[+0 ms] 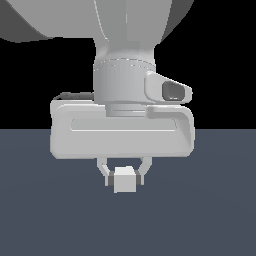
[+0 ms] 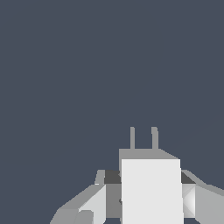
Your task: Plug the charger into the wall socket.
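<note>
Tabletop (image 1: 210, 220), arm, clamped charger.
Spread wide and dark blue-grey beneath everything in the exterior view, black background beyond its far edge. Loomed large over it: pale grey arm (image 1: 125, 75), wrist pointed straight down, broad hand block (image 1: 121, 134) across the middle. Hung below that block, the gripper (image 1: 124, 176), jaws clamped on the charger (image 1: 124, 179) from both sides. Sat between the fingers (image 1: 103, 170) as a small white-grey cube, upright; could not tell whether touching the surface or raised off it. Showed, in the wrist view, two thin grey prongs (image 2: 143, 138) projecting from one face of the block, pointing away from the camera.
</note>
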